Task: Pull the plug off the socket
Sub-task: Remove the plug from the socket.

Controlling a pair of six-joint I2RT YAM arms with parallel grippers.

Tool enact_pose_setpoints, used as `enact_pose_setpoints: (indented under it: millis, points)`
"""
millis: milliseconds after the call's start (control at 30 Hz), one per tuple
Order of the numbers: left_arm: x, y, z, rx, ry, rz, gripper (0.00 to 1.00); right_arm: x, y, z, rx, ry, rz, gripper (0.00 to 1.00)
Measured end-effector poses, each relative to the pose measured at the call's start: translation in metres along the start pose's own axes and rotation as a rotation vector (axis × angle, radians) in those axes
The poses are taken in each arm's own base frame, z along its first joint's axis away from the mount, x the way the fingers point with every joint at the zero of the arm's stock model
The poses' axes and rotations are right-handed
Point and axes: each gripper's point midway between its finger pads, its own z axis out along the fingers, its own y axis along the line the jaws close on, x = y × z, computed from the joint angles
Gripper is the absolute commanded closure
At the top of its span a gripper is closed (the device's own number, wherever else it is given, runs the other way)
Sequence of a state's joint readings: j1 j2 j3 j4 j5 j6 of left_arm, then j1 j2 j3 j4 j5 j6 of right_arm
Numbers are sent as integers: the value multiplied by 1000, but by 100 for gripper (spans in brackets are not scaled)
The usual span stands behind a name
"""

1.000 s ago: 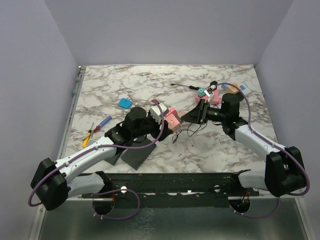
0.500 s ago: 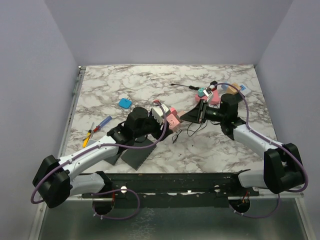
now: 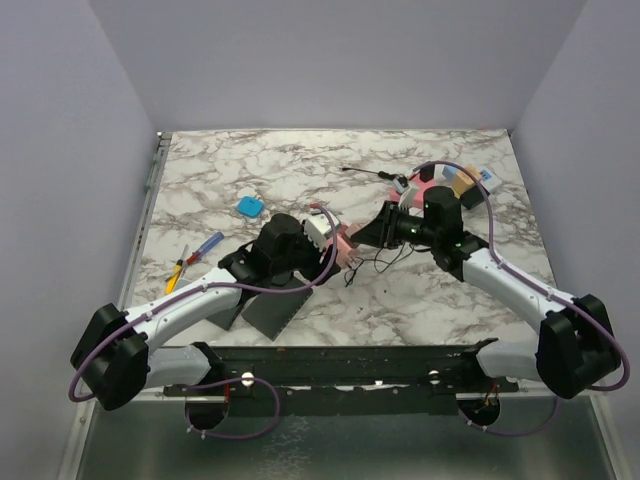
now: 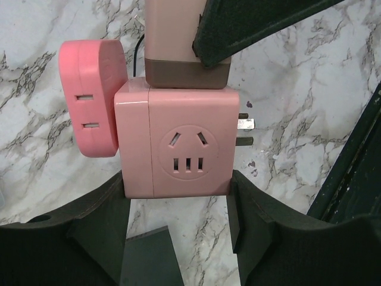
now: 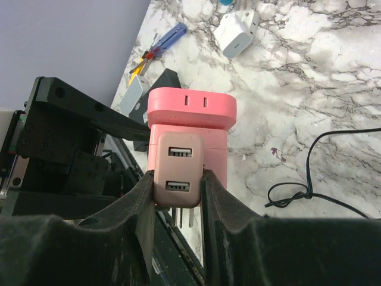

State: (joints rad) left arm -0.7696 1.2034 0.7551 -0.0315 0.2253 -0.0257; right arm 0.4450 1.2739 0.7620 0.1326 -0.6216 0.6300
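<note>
A pink outlet cube (image 4: pixel 178 149) is clamped between the fingers of my left gripper (image 4: pixel 178 193), held above the marble table. A dusty-pink USB charger plug (image 5: pixel 177 170) sits flush in one face of the cube, and my right gripper (image 5: pixel 177 185) is shut on its sides. A rounded pink adapter (image 4: pixel 89 101) is attached to another face. The cube's own metal prongs (image 4: pixel 245 131) stick out bare. In the top view both grippers meet at the cube (image 3: pixel 344 240) mid-table. No long white power strip shows in any view.
A black cable (image 3: pixel 375 265) lies tangled just near the cube. Flat black pads (image 3: pixel 270 305) lie under the left arm and by the left gripper. Screwdrivers (image 3: pixel 195 258), a blue block (image 3: pixel 249 207), a white charger (image 5: pixel 237 33) and small items at back right (image 3: pixel 465 180) are around.
My right arm has stayed close to the cube and its fingers now grip the USB charger plug. My left gripper has kept hold of the cube, shifting slightly down.
</note>
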Motion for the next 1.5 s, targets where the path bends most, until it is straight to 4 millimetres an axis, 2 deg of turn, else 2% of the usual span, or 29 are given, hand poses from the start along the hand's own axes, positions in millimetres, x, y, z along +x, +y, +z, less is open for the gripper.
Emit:
enact_pose_setpoints:
  millis: [367,700,1000,1300,1500]
  points:
    - [5,6,-2,-22,21,-9,100,0,-1,10,31,4,16,100]
    - [-2,7,0,-26,-10,-2,100,-7,2,6,-70,31,90,100]
    - [-2,7,0,-27,-10,1,100,-6,1,6,-127,60,112,100]
    - [1,7,2,-24,1,-1,100,-2,-4,4,-61,53,38,100]
    - [4,11,3,-22,13,-12,100,-3,0,8,22,9,-65,100]
